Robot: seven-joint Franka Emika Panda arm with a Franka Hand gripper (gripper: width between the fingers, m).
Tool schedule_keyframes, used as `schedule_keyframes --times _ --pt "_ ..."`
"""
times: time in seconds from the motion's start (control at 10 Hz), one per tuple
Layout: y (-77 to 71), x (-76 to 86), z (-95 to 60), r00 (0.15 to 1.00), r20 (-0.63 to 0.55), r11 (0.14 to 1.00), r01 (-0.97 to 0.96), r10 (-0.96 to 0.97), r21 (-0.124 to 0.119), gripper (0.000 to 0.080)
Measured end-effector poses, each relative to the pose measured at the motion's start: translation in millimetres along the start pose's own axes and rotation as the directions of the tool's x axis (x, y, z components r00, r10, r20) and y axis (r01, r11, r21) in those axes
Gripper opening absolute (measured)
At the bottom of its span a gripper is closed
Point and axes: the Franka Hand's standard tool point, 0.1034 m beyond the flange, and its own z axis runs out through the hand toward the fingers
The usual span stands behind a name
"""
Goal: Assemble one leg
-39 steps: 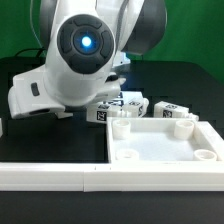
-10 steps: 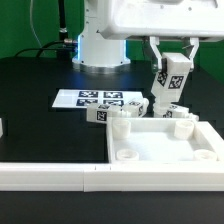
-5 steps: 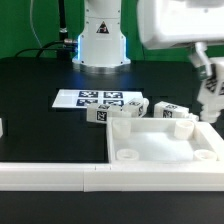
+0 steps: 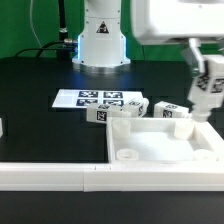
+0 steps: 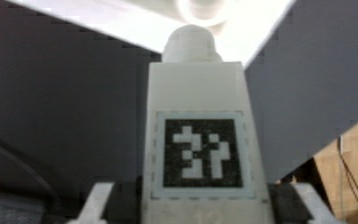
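Observation:
My gripper (image 4: 207, 82) is shut on a leg (image 4: 208, 90), a small white block with a black-and-white tag. It hangs tilted at the exterior view's right, over the far right corner of the large white square panel (image 4: 160, 150), its peg end pointing down. In the wrist view the same leg (image 5: 202, 130) fills the middle, its round peg pointing away toward the white panel, with my fingers (image 5: 94, 203) pressed against both its sides. Other legs (image 4: 135, 107) lie in a row behind the panel, near its far rim.
The marker board (image 4: 90, 98) lies flat on the black table behind the legs. The robot's white base (image 4: 100, 35) stands at the back. A long white rail (image 4: 50, 176) runs along the front, and a small white part (image 4: 2, 128) sits at the left edge.
The arm rose from low over the legs, lifting one leg, and carried it to the exterior view's right. Since half a second ago the leg shifted slightly higher and tilted.

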Motion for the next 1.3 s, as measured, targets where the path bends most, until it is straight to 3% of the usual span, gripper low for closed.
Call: schedule_keyframes --times 0.1,0.2,0.5,0.6,0.9,1.0,1.1,1.3 --pt "9.9 -8.1 3.3 1.0 -0.014 1.0 -0.007 0.007 -0.001 0.0287" --pt "8.2 -8.8 6.4 0.999 -0.03 0.999 -0.042 0.042 0.01 0.0287" --pt "-4.9 -0.7 9.1 0.997 -0.022 0.996 -0.078 0.079 0.037 0.0287" --pt "-16.3 0.4 10.3 0.996 0.002 0.995 -0.09 0.09 0.048 0.0287" --pt "-13.5 -2.0 12.0 0.997 0.0 0.996 -0.074 0.074 0.041 0.0287" --pt "-14.5 -2.6 17.3 0.995 -0.065 0.997 -0.078 0.079 0.022 0.0287" --pt "-14.0 -8.8 27.6 0.993 -0.076 0.996 -0.088 0.089 0.02 0.0287" --pt "-9.2 -3.6 36.1 0.991 -0.089 0.995 -0.1 0.101 0.019 0.0287"
